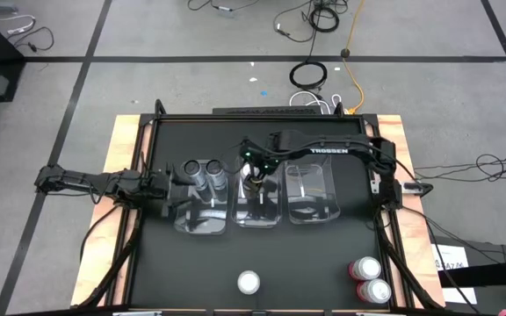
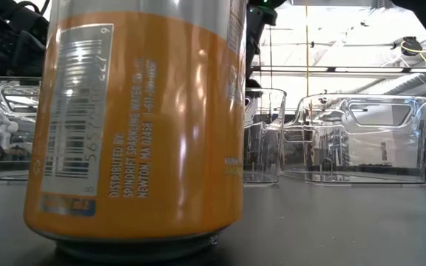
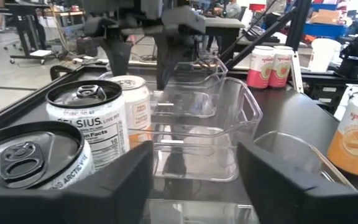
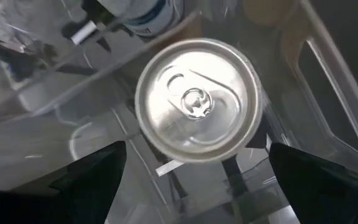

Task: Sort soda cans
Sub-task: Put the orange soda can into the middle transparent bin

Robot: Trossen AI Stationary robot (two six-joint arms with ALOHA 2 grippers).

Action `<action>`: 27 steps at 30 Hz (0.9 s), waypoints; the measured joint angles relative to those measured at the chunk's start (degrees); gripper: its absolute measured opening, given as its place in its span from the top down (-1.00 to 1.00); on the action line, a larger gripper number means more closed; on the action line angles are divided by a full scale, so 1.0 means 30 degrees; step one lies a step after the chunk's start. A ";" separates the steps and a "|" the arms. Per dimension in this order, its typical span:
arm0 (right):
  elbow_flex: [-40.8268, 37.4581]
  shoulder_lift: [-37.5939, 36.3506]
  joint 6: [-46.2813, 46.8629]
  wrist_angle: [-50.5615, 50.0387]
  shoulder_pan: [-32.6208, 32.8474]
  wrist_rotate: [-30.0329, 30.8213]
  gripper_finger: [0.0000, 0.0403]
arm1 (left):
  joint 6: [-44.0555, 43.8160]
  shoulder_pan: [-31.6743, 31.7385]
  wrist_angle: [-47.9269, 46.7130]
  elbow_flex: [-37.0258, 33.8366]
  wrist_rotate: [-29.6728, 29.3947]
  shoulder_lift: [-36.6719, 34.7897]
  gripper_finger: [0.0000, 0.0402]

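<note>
Three cans are binned: two dark grey cans (image 1: 203, 167) in the left bin (image 1: 202, 224), one orange can (image 4: 197, 99) in the middle bin (image 1: 257, 215) beneath the released right gripper (image 1: 253, 171). Left gripper (image 1: 167, 186): grip unclear. The front orange can (image 1: 249, 282) and two pink cans (image 1: 369, 279) wait.

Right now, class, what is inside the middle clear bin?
The middle bin holds one silver-topped can, standing upright beneath the right gripper, whose fingers stand open either side of it. The arm covers the bin's far end, so anything there is hidden.
</note>
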 joint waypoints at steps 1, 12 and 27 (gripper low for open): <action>-0.0004 -0.0130 0.0043 0.0002 0.0063 0.0018 -0.93 | 0.0043 0.0000 -0.0016 0.0000 0.0115 0.0000 -0.12; 0.0001 -0.1507 -0.0066 0.0021 0.1019 0.0117 -0.93 | 0.0041 0.0000 -0.0152 0.0000 0.0459 0.0000 0.73; 0.0000 -0.1934 0.1382 -0.1008 0.3284 0.0124 -0.93 | -0.0063 0.0000 -0.0196 0.0015 0.0286 -0.0002 0.76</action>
